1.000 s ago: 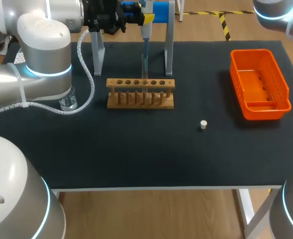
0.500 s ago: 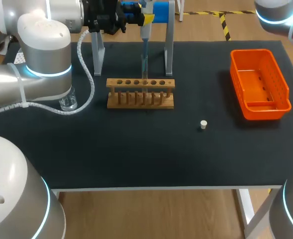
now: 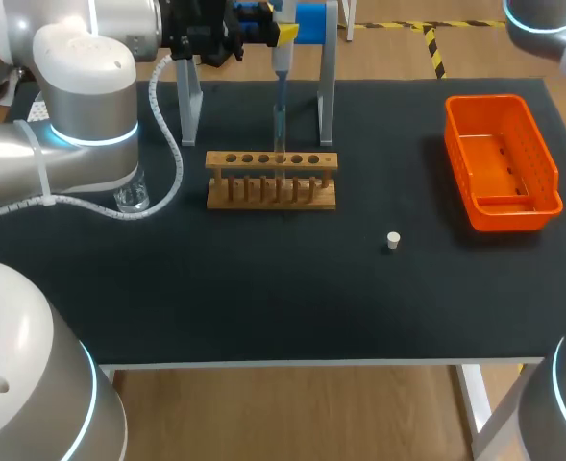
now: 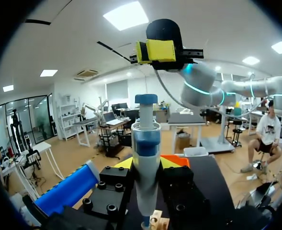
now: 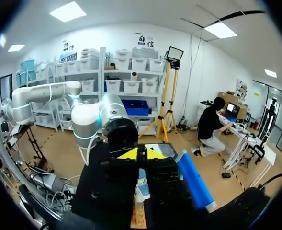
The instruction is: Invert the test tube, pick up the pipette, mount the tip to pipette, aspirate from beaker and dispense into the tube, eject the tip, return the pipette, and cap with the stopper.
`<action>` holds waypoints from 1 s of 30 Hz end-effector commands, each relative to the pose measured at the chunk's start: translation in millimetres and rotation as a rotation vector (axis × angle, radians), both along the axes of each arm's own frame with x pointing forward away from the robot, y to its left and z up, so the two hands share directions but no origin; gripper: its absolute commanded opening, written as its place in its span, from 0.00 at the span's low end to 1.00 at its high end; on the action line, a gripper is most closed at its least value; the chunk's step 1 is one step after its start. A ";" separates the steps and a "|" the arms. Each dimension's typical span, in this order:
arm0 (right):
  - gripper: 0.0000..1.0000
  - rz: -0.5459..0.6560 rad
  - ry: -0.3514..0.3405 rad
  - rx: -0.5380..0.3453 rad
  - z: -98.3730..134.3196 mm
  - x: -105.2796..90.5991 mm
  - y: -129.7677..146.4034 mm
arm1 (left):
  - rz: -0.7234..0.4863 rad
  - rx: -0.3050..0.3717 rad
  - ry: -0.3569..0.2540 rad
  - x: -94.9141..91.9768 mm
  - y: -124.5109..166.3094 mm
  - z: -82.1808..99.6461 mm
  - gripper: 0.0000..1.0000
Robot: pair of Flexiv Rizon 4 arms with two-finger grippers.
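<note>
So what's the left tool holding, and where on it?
The left tool holds the pipette by its upper body, just below the blue collar.

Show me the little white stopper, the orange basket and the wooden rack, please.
stopper point(image 3: 393, 240), head view, its top.
orange basket point(image 3: 502, 163), head view, its bare floor.
wooden rack point(image 3: 271, 203), head view, its front base.

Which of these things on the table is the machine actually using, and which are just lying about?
In the job:
pipette, held in the left tool
wooden rack
beaker
stopper
pipette stand

No named part:
orange basket, perhaps for spent tips
</note>
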State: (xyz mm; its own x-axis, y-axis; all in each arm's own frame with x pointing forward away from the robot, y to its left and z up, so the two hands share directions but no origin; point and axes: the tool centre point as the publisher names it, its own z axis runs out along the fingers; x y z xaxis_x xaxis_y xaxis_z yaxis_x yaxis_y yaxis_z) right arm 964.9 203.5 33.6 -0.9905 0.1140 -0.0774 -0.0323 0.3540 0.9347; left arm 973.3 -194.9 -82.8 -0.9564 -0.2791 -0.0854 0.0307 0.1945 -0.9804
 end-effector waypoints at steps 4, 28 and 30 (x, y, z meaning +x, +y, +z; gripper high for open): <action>1.00 0.000 -0.061 0.011 3.7 -24.0 -48.3 | -0.001 -0.002 -0.001 0.5 0.0 -0.2 0.00; 1.00 -0.005 -0.092 0.029 -178.1 -26.3 -87.4 | -0.001 -0.002 -0.001 0.5 0.0 -0.2 0.00; 1.00 -0.038 -0.078 0.042 -191.3 -22.8 -86.5 | -0.001 -0.002 -0.001 0.5 0.0 -0.2 0.00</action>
State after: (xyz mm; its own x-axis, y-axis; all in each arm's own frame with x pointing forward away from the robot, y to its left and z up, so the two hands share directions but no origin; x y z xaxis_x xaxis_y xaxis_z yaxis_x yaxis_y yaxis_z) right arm 934.8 111.5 -139.6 -0.9793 0.1284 -0.1567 -0.1058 0.3357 0.9360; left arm 973.2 -194.9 -82.8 -0.9565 -0.2791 -0.0854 0.0307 0.1945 -0.9804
